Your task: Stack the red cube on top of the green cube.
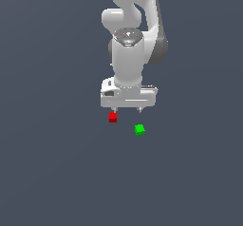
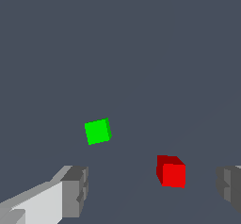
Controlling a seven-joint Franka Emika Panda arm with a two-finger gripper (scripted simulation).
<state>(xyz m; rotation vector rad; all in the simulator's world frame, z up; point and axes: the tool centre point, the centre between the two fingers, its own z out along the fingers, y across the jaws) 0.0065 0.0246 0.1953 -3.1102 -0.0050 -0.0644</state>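
Observation:
The red cube (image 1: 113, 117) lies on the dark floor just below my gripper's finger on the exterior view's left. The green cube (image 1: 139, 129) lies apart from it, a little nearer the camera and to the exterior view's right. My white gripper (image 1: 127, 110) hangs above them, open and empty. In the wrist view the red cube (image 2: 172, 172) sits between the two grey fingertips (image 2: 75, 190), closer to the far one, and the green cube (image 2: 98, 131) lies beyond them. The two cubes do not touch.
The floor (image 1: 57, 163) is a plain dark grey surface. The white arm (image 1: 130, 35) rises above the gripper.

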